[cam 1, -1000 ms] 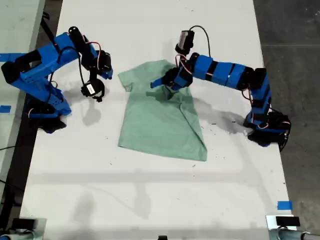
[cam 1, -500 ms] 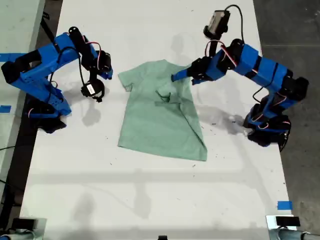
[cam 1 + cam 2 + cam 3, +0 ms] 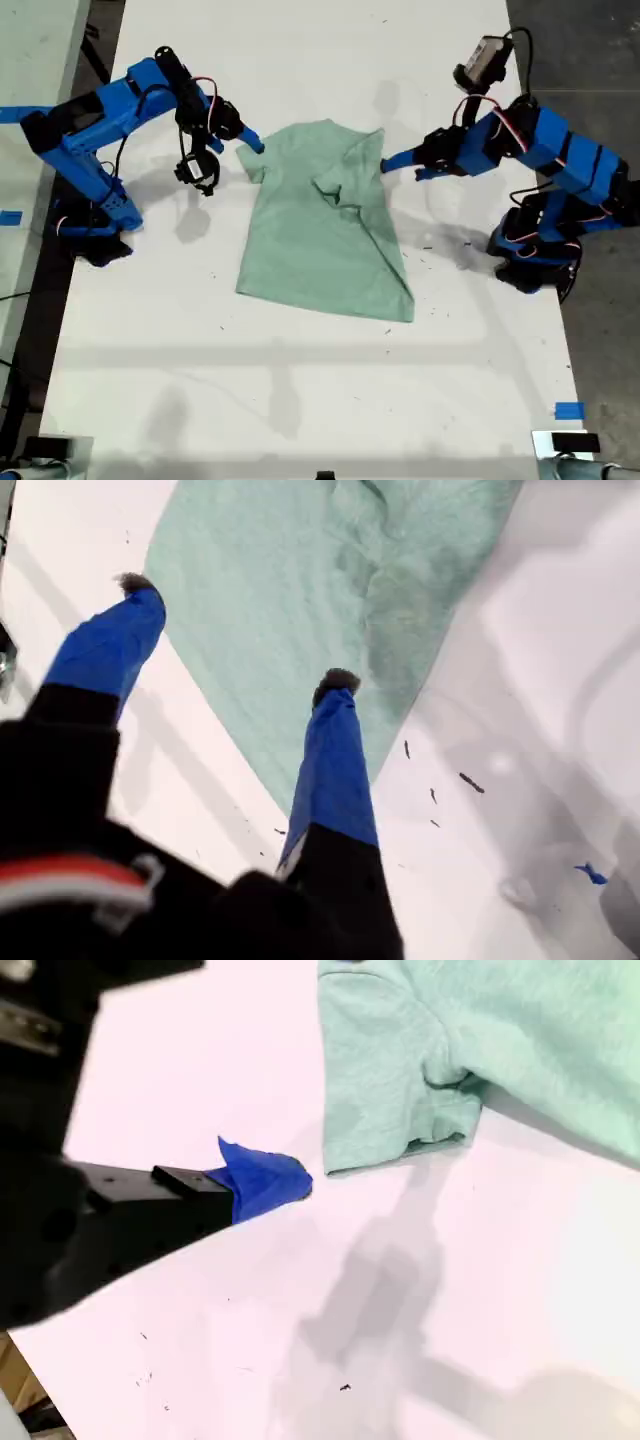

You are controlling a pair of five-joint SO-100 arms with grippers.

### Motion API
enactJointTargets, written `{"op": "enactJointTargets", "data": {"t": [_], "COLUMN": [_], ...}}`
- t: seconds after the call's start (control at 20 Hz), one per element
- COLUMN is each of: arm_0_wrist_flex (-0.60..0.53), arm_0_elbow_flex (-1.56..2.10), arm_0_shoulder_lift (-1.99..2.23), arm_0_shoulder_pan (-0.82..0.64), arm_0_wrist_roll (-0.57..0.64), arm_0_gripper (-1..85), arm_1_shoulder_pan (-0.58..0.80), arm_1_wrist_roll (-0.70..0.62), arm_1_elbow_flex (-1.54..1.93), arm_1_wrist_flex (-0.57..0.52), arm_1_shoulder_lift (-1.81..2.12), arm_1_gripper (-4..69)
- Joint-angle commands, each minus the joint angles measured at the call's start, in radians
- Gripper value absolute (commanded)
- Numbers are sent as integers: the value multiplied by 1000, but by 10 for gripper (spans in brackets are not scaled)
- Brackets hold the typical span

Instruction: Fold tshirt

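Exterior view: the pale mint-green, short-sleeved cloth tshirt (image 3: 325,225) lies near the middle of the white table (image 3: 300,400), soft and wrinkled, with one side folded over so a long diagonal crease runs down toward its hem. No print, label or writing can be read on it.

My first gripper (image 3: 235,630) hangs over the shirt's edge at the exterior view's right (image 3: 385,163); its two blue fingers (image 3: 330,770), tipped dark, stand well apart with nothing between them, and small dark specks dot the table beside the cloth.

My second gripper (image 3: 252,143) sits by the sleeve at the exterior view's left. Only one blue fingertip (image 3: 262,1177) shows, just beside the sleeve's hemmed edge, so I cannot tell how its jaws stand.
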Motion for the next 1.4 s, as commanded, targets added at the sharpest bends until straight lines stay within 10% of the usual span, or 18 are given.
{"op": "enactJointTargets", "data": {"t": [0.0,0.6,0.75,0.85,1.35], "arm_0_wrist_flex": [17,-115,-112,-114,-28], "arm_0_elbow_flex": [-141,-319,-388,-396,-405], "arm_0_shoulder_lift": [-69,-592,-689,-698,-584], "arm_0_shoulder_pan": [-52,-172,-172,-173,-160], "arm_0_wrist_roll": [57,126,129,123,124], "arm_0_gripper": [303,341,244,1,0], "arm_1_shoulder_pan": [-5,-15,-17,-17,-17], "arm_1_wrist_roll": [9,38,43,46,57], "arm_1_elbow_flex": [0,46,60,69,110], "arm_1_wrist_flex": [-6,29,34,34,29], "arm_1_shoulder_lift": [44,141,160,164,202], "arm_1_gripper": [284,280,278,278,269]}}
